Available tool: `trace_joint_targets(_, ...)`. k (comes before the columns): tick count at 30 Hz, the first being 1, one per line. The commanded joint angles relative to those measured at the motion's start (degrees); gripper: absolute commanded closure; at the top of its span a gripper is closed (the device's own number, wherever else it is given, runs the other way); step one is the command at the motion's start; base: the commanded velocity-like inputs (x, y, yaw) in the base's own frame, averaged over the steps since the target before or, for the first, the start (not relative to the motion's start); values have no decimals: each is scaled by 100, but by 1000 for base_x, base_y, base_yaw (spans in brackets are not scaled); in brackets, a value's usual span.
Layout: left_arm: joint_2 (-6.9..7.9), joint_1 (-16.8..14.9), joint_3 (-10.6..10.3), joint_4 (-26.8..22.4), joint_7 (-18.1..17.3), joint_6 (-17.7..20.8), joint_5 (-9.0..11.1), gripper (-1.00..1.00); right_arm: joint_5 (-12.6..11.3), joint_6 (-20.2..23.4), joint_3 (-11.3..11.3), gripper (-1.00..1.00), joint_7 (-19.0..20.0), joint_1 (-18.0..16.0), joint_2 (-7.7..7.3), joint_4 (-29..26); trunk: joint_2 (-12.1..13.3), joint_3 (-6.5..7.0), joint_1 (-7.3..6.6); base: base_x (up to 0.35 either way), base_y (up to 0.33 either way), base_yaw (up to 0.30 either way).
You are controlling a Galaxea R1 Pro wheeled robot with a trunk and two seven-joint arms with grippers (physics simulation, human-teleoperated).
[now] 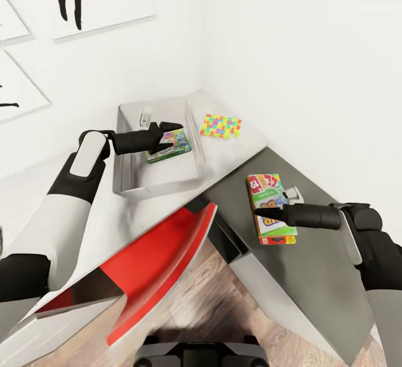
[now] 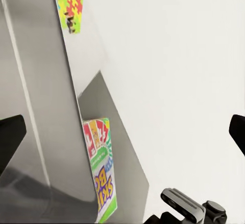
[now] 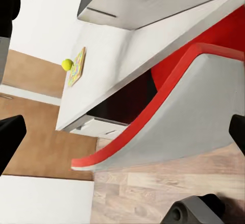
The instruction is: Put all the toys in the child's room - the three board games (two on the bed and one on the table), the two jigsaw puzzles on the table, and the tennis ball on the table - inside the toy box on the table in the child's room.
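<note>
Toy box [image 1: 129, 180] under spread left jaws [image 1: 173, 135], game [image 1: 169, 146] lying inside just beneath, apparently just dropped. SKIP-BO [image 1: 269, 206] beneath spread right jaws [image 1: 267, 210], which point sideways past it.

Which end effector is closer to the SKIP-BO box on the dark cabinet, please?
Right. The right end effector hovers over the SKIP-BO box; the left end effector is over the toy box.

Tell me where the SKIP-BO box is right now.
In the head view the SKIP-BO box lies flat on the dark grey cabinet at right, just under the right gripper, apart from the toy box on the table.
</note>
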Motion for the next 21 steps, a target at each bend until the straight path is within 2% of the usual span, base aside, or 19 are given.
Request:
trace_joint_targets(1,4,-5,-8,2,-60,5,-59,-100,-10,39,0,-100,8,-3,-2,0,-10,-8,1,-260,-94,0)
trace_joint_targets(6,-4,12,-3,-35,-55,4,-52,-100,-4,39,0,-100,5,2,0,-39,-10,-8,1,-183,-62,-2)
trace_joint_targets(13,-36,25,2,-61,-36,3,-50,-100,5,39,-2,-100,0,6,-4,-85,-10,15,1,-75,-25,-54)
trace_joint_targets(21,-188,28,2,-71,-24,3,-59,-100,7,39,-10,-100,-3,18,-27,-250,-10,70,1,-25,-8,-82)
